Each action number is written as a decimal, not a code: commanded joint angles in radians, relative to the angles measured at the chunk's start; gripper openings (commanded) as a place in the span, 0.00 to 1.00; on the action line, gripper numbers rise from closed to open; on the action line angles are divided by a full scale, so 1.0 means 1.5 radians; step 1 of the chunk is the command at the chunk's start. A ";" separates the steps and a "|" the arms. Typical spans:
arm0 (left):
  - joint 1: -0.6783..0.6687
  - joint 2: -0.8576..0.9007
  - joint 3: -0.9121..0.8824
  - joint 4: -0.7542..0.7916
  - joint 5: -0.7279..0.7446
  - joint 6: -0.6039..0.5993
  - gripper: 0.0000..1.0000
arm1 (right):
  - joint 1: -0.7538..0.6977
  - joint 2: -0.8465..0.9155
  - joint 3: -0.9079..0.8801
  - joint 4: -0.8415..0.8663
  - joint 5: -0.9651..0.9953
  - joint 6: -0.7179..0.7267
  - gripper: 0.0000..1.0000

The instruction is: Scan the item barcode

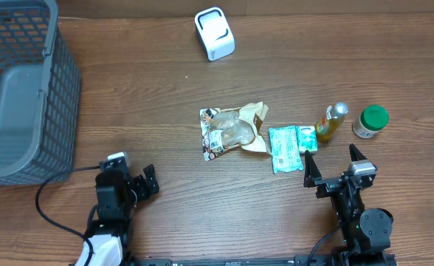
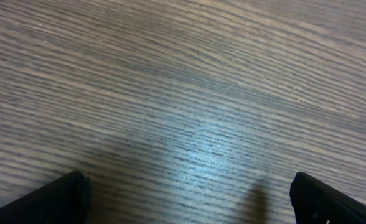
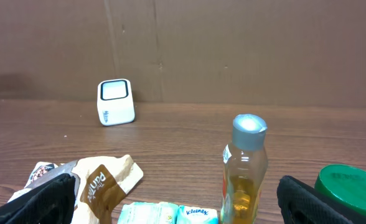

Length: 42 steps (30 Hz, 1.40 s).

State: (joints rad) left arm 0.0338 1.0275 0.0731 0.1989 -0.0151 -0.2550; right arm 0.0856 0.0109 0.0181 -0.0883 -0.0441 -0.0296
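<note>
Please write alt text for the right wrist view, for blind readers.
A bottle of yellow liquid stands on a wooden table, a green-lidded jar to its right. Left of it lie a brown snack bag and a tissue pack; a white scanner stands farther back.

Grey lattice basket, white scanner, green lid, amber bottle

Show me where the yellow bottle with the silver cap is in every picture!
Overhead: the bottle stands right of centre, just left of the green-lidded jar.
Left wrist: not in it; only table wood.
Right wrist: bottom edge, right of centre.
Shared landmark: the white box, top centre overhead, left of centre in the right wrist view.
</note>
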 commanded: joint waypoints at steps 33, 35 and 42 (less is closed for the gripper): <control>-0.002 -0.447 -0.046 -0.186 0.008 0.101 0.99 | -0.003 -0.005 -0.007 0.004 0.006 -0.003 1.00; -0.002 -0.475 -0.046 -0.186 0.009 0.113 0.99 | -0.003 -0.005 -0.007 0.004 0.006 -0.004 1.00; -0.006 -0.534 -0.046 -0.186 0.009 0.122 0.99 | -0.003 -0.005 -0.007 0.004 0.006 -0.003 1.00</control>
State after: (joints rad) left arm 0.0326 0.2569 0.0097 -0.0814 -0.0147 -0.1066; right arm 0.0856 0.0109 0.0181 -0.0883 -0.0444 -0.0299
